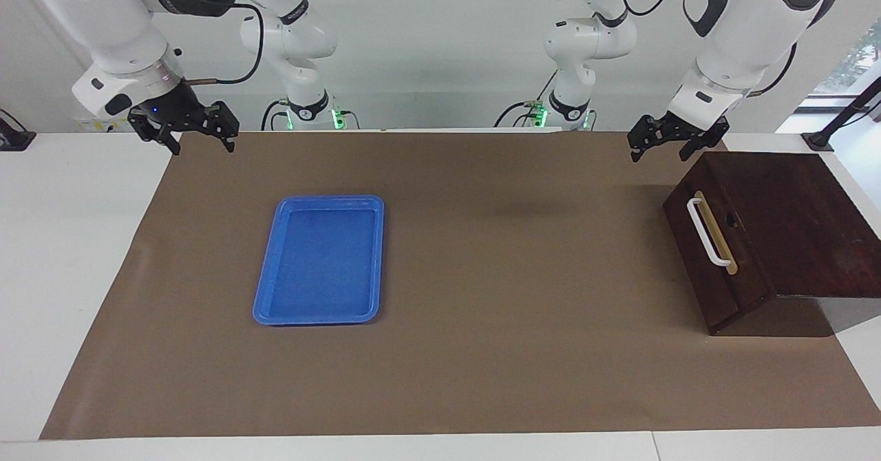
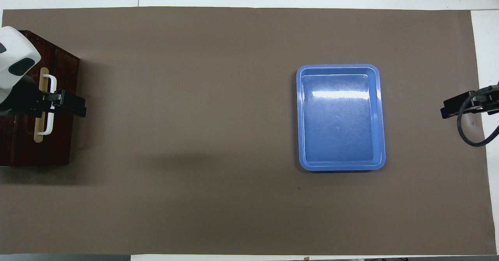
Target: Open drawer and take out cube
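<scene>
The drawer [image 1: 750, 254] is the front of a dark brown wedge-shaped box at the left arm's end of the table. It is closed, with its white bar handle [image 1: 709, 232] on a brass-coloured strip. The box also shows in the overhead view [image 2: 62, 144]. The cube is hidden. My left gripper [image 1: 661, 153] is open and empty, up in the air over the middle of the drawer's front. In the overhead view it [image 2: 70, 107] covers the handle [image 2: 48, 126]. My right gripper [image 1: 199, 146] is open and empty and waits in the air over the mat's edge at the right arm's end.
A flat blue tray [image 1: 320, 261], empty, lies on the brown mat [image 1: 482, 351] toward the right arm's end; it also shows in the overhead view [image 2: 339, 117]. White table shows around the mat.
</scene>
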You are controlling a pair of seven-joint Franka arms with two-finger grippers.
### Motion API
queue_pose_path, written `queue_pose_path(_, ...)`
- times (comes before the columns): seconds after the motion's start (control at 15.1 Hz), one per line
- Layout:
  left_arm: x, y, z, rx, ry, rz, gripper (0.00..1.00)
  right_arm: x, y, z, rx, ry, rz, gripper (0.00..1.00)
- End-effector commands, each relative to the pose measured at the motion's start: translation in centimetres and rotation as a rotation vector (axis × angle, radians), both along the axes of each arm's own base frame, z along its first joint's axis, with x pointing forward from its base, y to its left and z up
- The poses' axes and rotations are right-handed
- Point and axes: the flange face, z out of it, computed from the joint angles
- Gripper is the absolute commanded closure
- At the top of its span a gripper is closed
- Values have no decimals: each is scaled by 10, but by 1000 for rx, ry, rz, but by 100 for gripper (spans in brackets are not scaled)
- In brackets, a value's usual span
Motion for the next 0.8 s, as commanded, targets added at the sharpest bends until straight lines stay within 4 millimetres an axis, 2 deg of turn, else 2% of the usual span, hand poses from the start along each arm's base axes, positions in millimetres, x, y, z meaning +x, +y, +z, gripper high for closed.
queue_pose_path(0.0,-5,0,6,-13,-2,-9,0,-7,-2,1,-11,0,20,0)
queue_pose_path(0.33,-8,0,4,-10,6,0,0,-7,-2,1,-11,0,20,0)
queue_pose_path(0.53,-2,-10,-2,23,-58,-32,0,-7,-3,1,-11,0,18,0)
queue_pose_path(0.73,8,-8,-21,130,-82,-64,0,-7,-3,1,-11,0,18,0)
